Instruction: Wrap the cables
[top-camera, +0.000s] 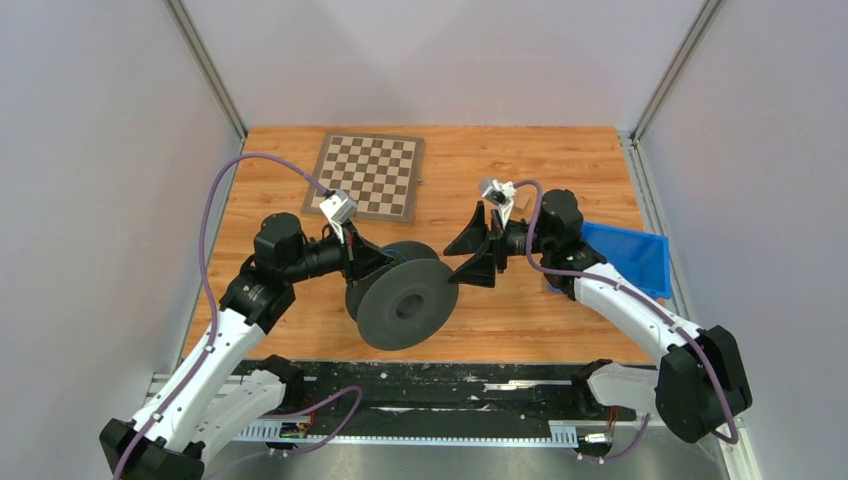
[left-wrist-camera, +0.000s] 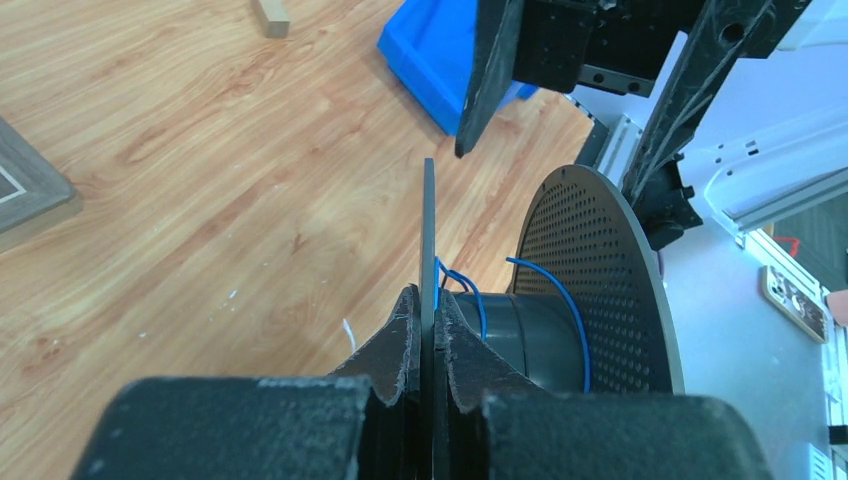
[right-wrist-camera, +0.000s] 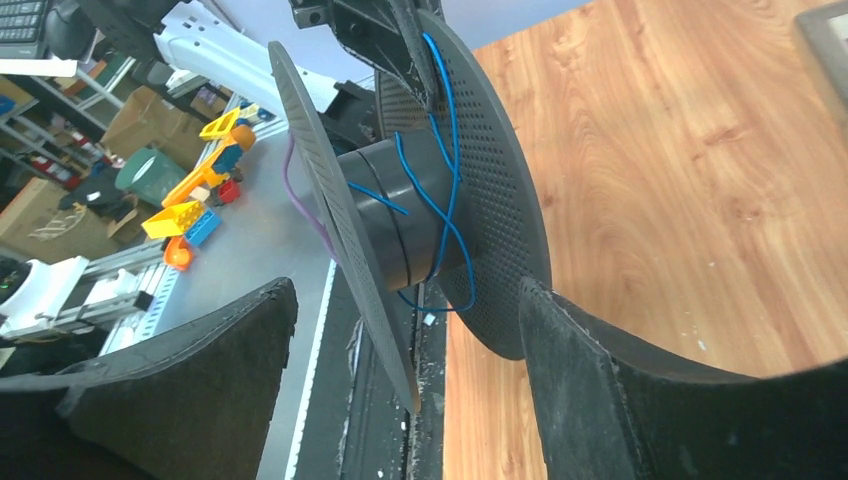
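Note:
A dark grey spool (top-camera: 405, 300) with two perforated flanges is held up on edge above mid-table. A thin blue cable (right-wrist-camera: 450, 130) lies in a few loose loops round its hub (right-wrist-camera: 400, 200); it also shows in the left wrist view (left-wrist-camera: 560, 290). My left gripper (left-wrist-camera: 428, 300) is shut on the rim of the far flange (left-wrist-camera: 428, 220), and shows in the top view (top-camera: 380, 262). My right gripper (right-wrist-camera: 405, 290) is open wide just right of the spool, its fingers apart from the flanges, and shows in the top view (top-camera: 468, 258).
A chessboard (top-camera: 365, 175) lies at the back left. A blue tray (top-camera: 630, 255) sits at the right edge under my right arm. A small wooden block (left-wrist-camera: 272, 15) lies on the table beyond the spool. A black rail (top-camera: 430, 385) runs along the near edge.

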